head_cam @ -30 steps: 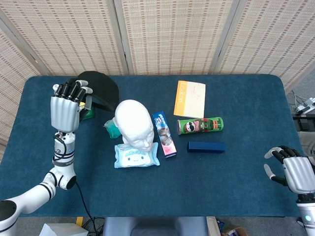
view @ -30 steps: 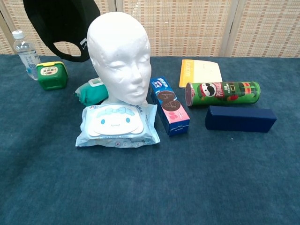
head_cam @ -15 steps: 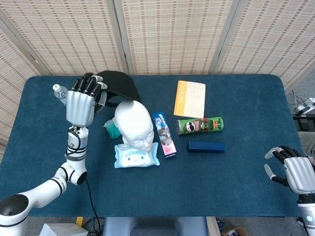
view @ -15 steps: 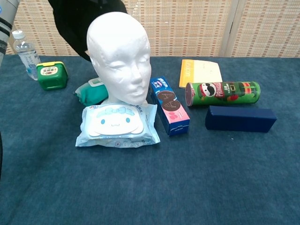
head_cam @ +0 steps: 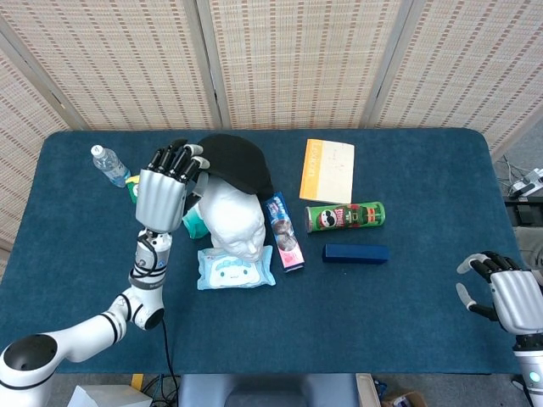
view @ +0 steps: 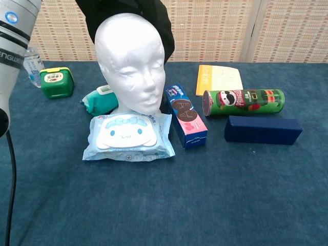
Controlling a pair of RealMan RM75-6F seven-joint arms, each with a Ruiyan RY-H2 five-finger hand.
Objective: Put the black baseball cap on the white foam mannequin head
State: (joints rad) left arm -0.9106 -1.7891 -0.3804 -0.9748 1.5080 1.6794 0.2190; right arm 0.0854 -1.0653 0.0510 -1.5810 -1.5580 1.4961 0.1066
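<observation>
Black baseball cap (head_cam: 235,161) now over mannequin head (head_cam: 233,213), left hand (head_cam: 165,188) holding

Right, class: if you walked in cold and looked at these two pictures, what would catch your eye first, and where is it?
The white foam mannequin head stands left of centre on the blue table, with the black baseball cap held over its back by the left hand. Next comes the green Pringles can lying on its side to the right, behind a dark blue box. The right hand sits idle at the table's near right corner.
</observation>
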